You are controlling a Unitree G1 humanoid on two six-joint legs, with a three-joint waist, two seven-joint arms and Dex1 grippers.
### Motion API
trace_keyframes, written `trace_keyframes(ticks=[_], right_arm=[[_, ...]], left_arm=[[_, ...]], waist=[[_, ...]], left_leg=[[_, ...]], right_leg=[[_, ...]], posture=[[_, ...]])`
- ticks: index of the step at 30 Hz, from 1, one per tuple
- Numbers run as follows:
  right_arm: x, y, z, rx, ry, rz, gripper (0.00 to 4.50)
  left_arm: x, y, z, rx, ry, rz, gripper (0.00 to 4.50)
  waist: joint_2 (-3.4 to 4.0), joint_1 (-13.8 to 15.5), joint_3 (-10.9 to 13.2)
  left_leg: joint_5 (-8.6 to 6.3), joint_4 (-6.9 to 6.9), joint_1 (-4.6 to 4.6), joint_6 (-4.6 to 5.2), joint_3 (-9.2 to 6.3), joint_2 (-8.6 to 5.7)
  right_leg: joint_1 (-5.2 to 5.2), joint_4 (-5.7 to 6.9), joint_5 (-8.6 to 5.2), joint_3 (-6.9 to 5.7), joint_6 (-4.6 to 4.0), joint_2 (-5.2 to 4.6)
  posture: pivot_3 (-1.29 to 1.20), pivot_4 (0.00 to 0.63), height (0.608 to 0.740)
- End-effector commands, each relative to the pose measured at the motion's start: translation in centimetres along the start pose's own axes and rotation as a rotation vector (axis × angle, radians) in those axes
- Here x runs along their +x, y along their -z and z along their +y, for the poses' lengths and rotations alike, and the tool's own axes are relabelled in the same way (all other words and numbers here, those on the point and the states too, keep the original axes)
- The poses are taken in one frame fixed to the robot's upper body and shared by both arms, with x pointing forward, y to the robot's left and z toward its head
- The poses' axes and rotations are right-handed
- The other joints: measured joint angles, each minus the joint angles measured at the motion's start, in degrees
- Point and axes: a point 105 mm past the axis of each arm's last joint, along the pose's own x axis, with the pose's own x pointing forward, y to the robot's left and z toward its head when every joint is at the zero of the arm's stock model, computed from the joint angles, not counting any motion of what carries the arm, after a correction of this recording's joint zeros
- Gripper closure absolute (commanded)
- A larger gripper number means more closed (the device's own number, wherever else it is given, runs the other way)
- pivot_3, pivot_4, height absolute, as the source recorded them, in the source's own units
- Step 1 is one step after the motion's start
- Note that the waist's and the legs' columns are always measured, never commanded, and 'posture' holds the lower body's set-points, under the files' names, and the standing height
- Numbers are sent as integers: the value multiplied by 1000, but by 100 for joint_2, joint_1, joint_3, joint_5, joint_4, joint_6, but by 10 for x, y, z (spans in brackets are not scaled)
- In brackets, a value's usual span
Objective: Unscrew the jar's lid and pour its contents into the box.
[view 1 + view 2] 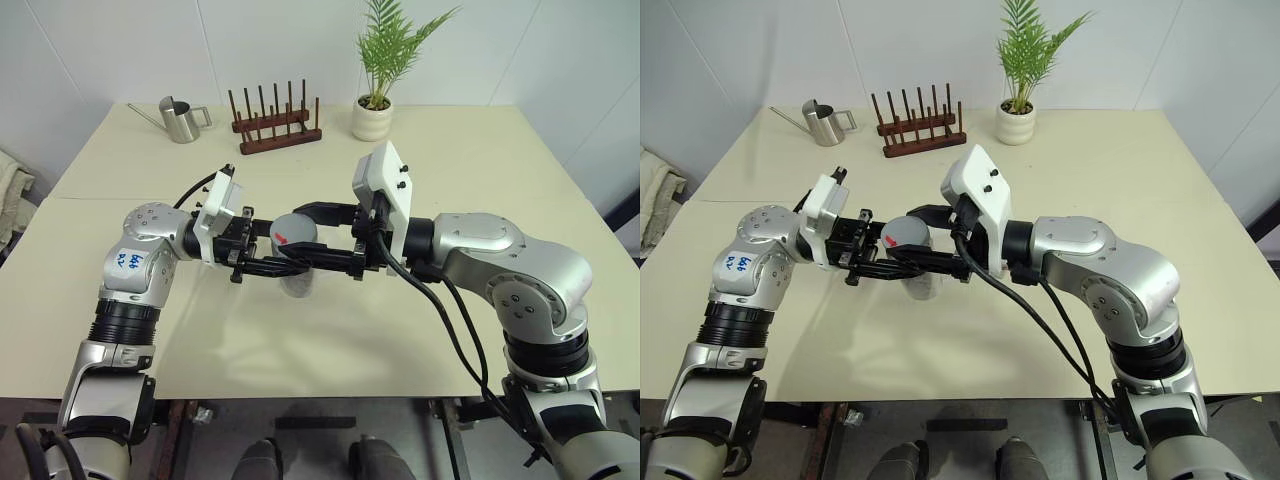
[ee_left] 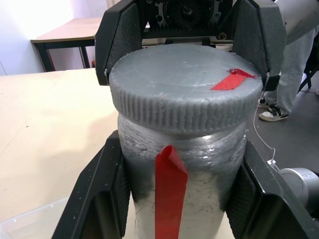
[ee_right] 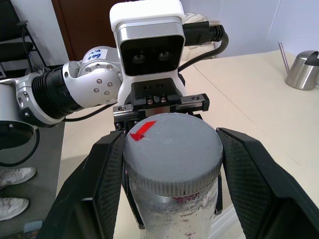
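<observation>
The table (image 1: 420, 310) is seen spread beneath both arms, and the jar (image 2: 184, 179) is held up clear of it, between the two claws, which face each other level from either side. The left claw (image 1: 262, 262) is closed on the jar's body, its pads pressed to the glass below the cap, so the jar stands upright with its long axis vertical, across the line of both claws. The right claw (image 1: 335, 245) is closed about the lid (image 3: 172, 149), one finger to each side of the ribbed rim, though full contact on the farther side cannot be confirmed. The lid is judged to be still seated on the jar. The coming twist turns on this: the lid lies directly between the right claw's fingers, and that arm is nearer to it. A corner of the box (image 2: 30, 221) is seen on the table beneath the left claw. The contents cannot be made out.
</observation>
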Motion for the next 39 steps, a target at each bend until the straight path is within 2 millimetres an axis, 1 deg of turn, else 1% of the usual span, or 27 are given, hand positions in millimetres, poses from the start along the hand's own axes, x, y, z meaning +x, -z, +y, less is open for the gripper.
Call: trace_keyframes(ticks=[1, 7, 18, 39], right_arm=[[-8, -30, -10, -115, 72, -91, 1849], [-11, -38, -17, -136, 99, -105, 1849], [-14, -39, -21, -145, 110, -100, 1849], [-29, -61, -45, -238, 177, -116, 1849]], left_arm=[[6, 3, -10, 5, 63, 38, 2459], [8, 6, -13, -7, 76, 46, 2459], [9, 6, -14, -6, 80, 44, 2459], [12, 13, -23, -48, 110, 49, 2459]], waist=[[0, 0, 0], [0, 0, 0], [0, 0, 0], [0, -1, 0]], left_leg=[[0, 0, 0, 0, 0, 0], [0, 0, 0, 0, 0, 0], [0, 0, 0, 0, 0, 0], [0, 0, 0, 0, 0, 0]], right_leg=[[0, 0, 0, 0, 0, 0], [0, 0, 0, 0, 0, 0], [0, 0, 0, 0, 0, 0], [0, -1, 0, 0, 0, 0]], posture=[[0, 150, 740], [0, 150, 740], [0, 150, 740], [0, 150, 740]])
